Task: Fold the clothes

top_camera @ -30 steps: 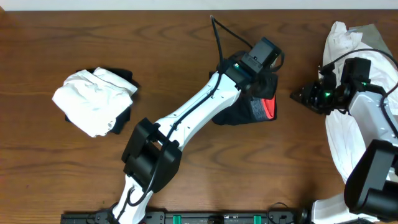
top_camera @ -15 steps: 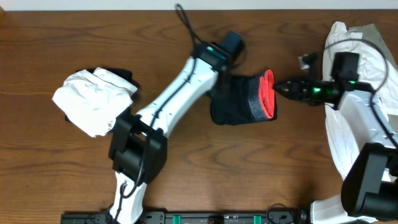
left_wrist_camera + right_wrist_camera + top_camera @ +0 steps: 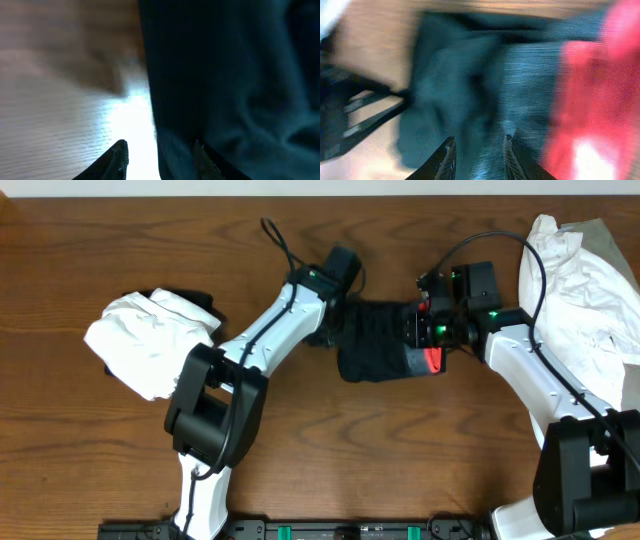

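Note:
A dark navy garment [image 3: 375, 350] with a grey and red band [image 3: 432, 360] at its right end lies crumpled at the table's middle. My left gripper [image 3: 335, 320] is at its upper left edge. In the left wrist view the fingers [image 3: 160, 156] are open and straddle the cloth's edge [image 3: 225, 75], one over wood and one over fabric. My right gripper [image 3: 422, 330] is over the garment's right end. In the blurred right wrist view its fingers [image 3: 477, 155] are open just above the dark cloth [image 3: 450, 90], with the red band [image 3: 600, 90] to the right.
A crumpled white garment [image 3: 150, 340] lies on a dark one [image 3: 205, 305] at the left. A large pile of white clothes [image 3: 585, 300] lies along the right edge. Bare wood table [image 3: 400, 450] spans the front.
My left gripper has moved left across the dark garment to its left edge. My right gripper has moved left from the white pile onto the garment's red-banded end.

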Tool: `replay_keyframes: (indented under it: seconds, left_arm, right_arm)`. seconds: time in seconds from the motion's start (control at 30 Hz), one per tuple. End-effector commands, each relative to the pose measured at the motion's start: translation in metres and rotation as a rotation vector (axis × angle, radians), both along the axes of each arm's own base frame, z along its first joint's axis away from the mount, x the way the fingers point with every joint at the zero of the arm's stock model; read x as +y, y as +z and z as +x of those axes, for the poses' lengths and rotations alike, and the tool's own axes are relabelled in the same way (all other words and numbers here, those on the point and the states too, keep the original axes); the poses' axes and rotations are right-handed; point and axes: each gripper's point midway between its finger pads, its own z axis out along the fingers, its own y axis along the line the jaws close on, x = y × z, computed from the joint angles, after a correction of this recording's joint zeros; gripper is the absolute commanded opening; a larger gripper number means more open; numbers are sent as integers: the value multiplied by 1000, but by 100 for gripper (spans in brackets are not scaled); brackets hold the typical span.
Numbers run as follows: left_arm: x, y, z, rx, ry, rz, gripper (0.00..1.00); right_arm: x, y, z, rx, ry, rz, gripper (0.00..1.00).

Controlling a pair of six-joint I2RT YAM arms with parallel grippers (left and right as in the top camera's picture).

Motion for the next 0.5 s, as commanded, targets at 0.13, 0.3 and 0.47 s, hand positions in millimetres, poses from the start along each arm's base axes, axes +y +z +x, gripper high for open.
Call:
replay_keyframes:
  seconds: [0.13,0.3,0.47]
  left_arm:
    - [9,-23,-24,73,-27,12,44]
    - [10,-24,-25,74,-36,15,44]
    - [9,-23,-24,74,-36,13,44]
  right_arm:
    - [-89,-44,11,60,-300,-351,27]
    - [-96,-39,15,64,-312,-278,23]
    - [-35,24,18,-88,-24,54,22]
